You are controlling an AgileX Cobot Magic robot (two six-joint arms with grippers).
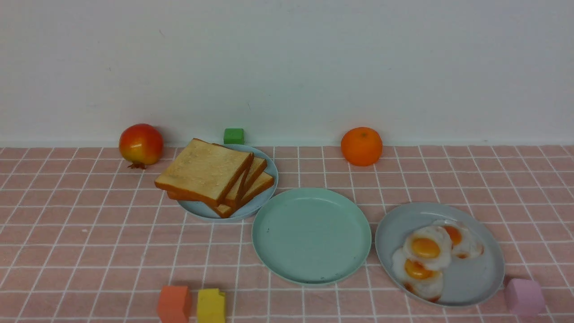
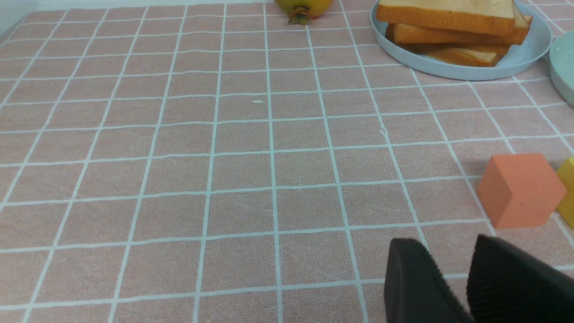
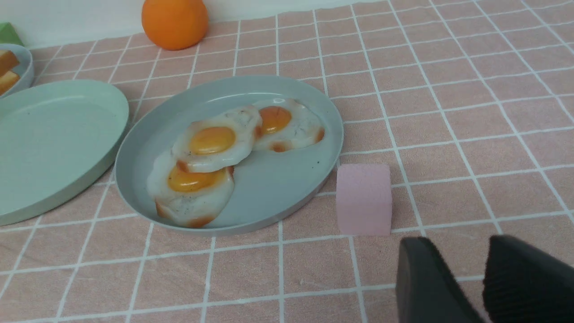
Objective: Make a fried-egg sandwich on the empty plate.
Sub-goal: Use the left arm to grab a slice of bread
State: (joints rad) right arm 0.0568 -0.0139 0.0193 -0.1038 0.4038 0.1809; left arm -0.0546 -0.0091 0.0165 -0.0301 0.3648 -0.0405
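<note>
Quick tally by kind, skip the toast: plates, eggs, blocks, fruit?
Plates: 3
Fried eggs: 3
Blocks: 4
Fruit: 2
Total: 12

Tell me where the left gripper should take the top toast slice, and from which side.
Grip the top toast slice by its near-left edge, coming in low from the robot's left. That edge overhangs the pale blue plate and sits raised on the slices below, so one finger could probably slide under and one over.
</note>
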